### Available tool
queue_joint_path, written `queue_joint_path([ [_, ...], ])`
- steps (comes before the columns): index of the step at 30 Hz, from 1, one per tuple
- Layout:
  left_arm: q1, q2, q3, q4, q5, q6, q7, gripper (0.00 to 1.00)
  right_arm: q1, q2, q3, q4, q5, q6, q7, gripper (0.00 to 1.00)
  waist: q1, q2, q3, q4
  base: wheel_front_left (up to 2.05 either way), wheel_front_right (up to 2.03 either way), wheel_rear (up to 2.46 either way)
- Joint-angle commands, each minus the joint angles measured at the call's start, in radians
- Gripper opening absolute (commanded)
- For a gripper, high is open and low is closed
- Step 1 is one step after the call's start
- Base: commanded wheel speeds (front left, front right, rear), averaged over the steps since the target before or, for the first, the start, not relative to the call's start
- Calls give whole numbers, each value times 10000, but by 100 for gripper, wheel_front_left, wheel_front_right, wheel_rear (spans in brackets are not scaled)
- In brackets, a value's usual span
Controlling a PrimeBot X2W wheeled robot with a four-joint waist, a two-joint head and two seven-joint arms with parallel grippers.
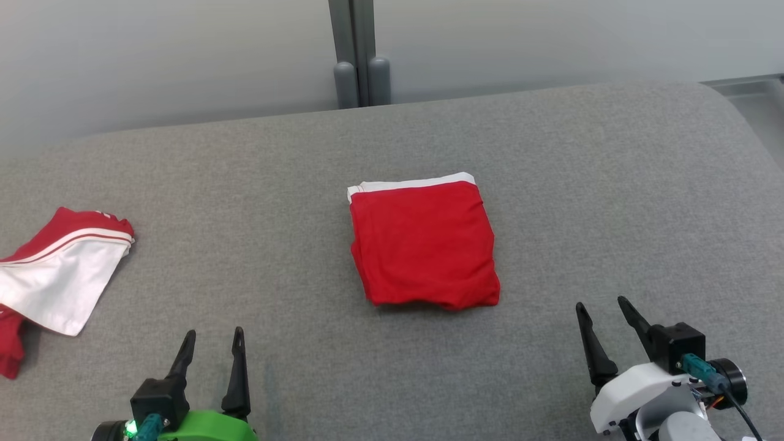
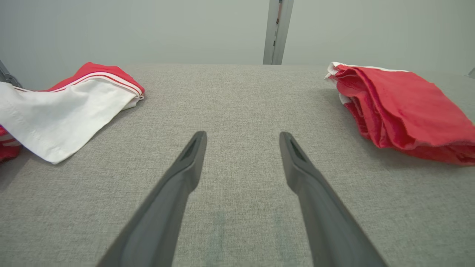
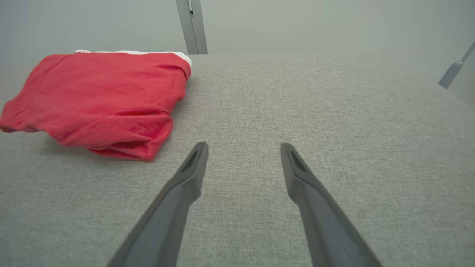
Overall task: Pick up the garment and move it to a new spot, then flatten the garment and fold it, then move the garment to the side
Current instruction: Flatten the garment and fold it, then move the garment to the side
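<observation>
A red garment [image 1: 424,244] with a white band along its far edge lies folded into a neat square in the middle of the grey padded surface [image 1: 588,196]. The same garment [image 2: 400,107] appears at the right of the left wrist view, and the garment [image 3: 100,100] lies at the left of the right wrist view. My left gripper [image 1: 213,340] stands open near the front left, well short of the garment, nothing between its fingers. My right gripper [image 1: 603,306] is open at the front right, also apart from it. In the wrist views the left gripper [image 2: 243,135] and the right gripper [image 3: 244,146] hover over bare fabric.
A second red and white garment [image 1: 58,275] lies rumpled at the left edge, also seen as the cloth [image 2: 63,107] in the left wrist view. A grey post [image 1: 361,55] stands behind the surface against a pale wall.
</observation>
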Motion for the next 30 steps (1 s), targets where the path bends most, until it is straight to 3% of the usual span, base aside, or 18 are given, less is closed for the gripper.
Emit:
queue_joint_path([
  [1,205,0,-48,-79,13,81,1,100,142,-37,-13,12,63,-15,-21,100,0,0,-80,-25,0,0,0],
  [12,-120,4,-331,-313,-57,177,-1,100,-468,-35,139,-84,-38,-15,-22,100,0,0,447,215,0,0,0],
  [22,-1178,4,-608,-494,-297,26,1,100,-2697,-37,950,343,-76,-15,-22,100,0,0,2004,849,0,0,0],
  [30,-1863,7,-968,-402,-631,-44,1,100,-4353,-47,1307,2144,-208,-15,-22,100,0,0,2829,1400,0,0,0],
])
